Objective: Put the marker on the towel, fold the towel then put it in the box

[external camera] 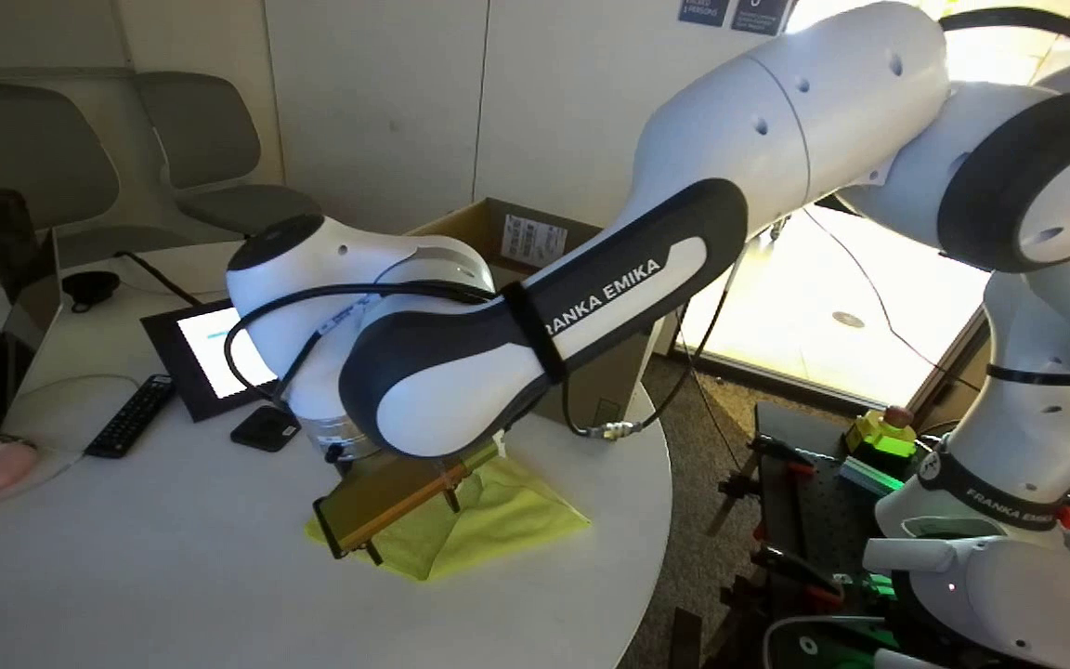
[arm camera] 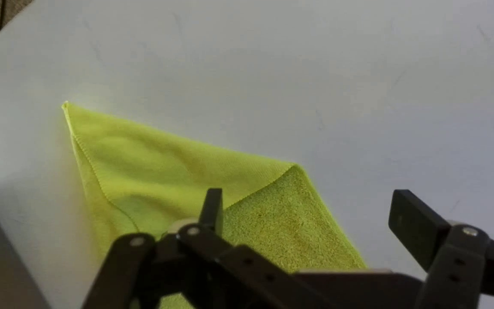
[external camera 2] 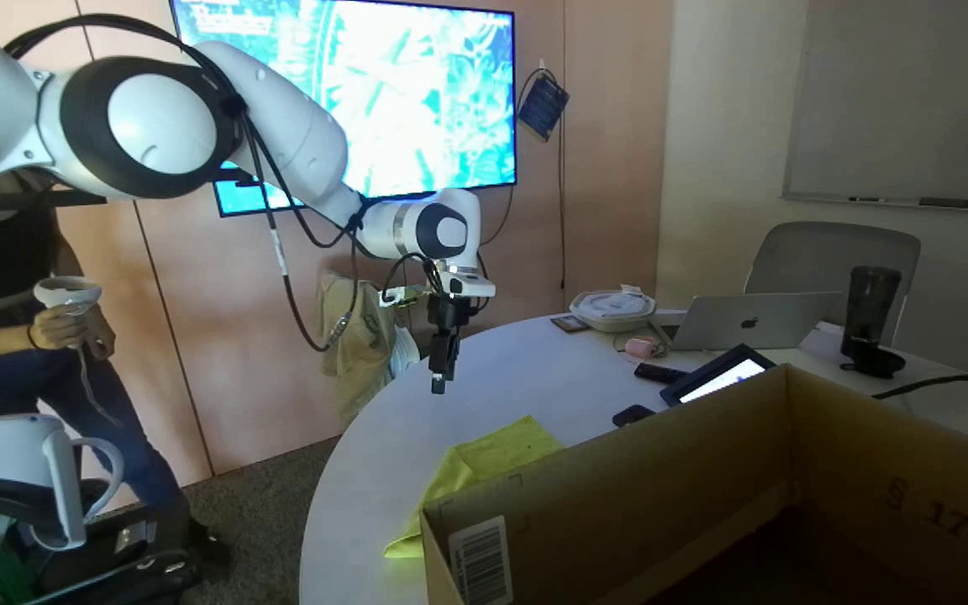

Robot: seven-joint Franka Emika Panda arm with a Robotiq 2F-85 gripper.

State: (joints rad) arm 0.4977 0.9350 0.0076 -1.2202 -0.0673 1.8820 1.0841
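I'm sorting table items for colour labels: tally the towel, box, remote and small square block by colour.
Yellow-green: 1 (towel)
Brown: 1 (box)
Black: 2 (remote, block)
Total: 4

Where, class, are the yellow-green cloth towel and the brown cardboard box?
Yellow-green cloth towel (arm camera: 187, 171), in the wrist view: on its smooth, folded-over part.
Brown cardboard box (external camera 2: 694, 479), in an exterior view: on an inner wall.
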